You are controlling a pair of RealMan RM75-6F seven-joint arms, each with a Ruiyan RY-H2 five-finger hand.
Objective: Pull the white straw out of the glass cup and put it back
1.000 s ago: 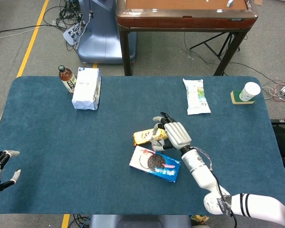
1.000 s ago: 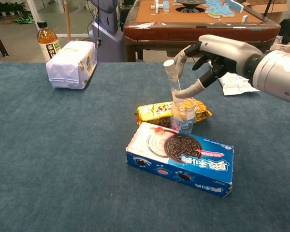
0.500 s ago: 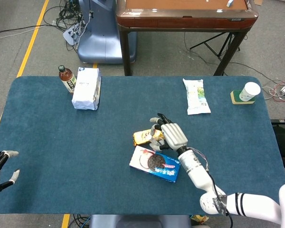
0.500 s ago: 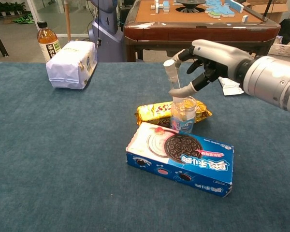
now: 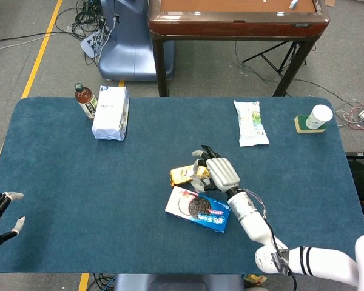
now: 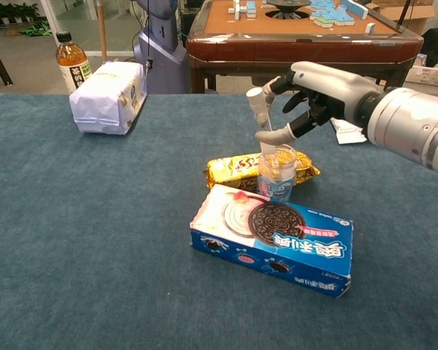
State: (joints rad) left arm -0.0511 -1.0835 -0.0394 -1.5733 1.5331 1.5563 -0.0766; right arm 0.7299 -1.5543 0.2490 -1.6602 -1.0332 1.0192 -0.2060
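The glass cup [image 6: 277,175] stands upright between a yellow snack packet and a blue cookie box. The white straw [image 6: 259,117] leans up and left out of it, its lower end still inside the cup's mouth. My right hand [image 6: 310,91] hovers above the cup and pinches the straw between thumb and a finger, the other fingers curled above. In the head view my right hand [image 5: 221,173] covers the cup and straw. My left hand [image 5: 0,212] hovers open at the table's front left corner, far from everything.
The blue cookie box [image 6: 274,237] lies just in front of the cup, with the yellow packet [image 6: 233,169] behind it. A white bag [image 6: 106,97] and bottle [image 6: 71,62] stand far left. A green-white packet [image 5: 250,123] and a paper cup [image 5: 318,116] sit far right.
My right hand has drawn in toward the straw, with thumb and finger closing onto it. The straw and cup have barely moved. The left hand is still.
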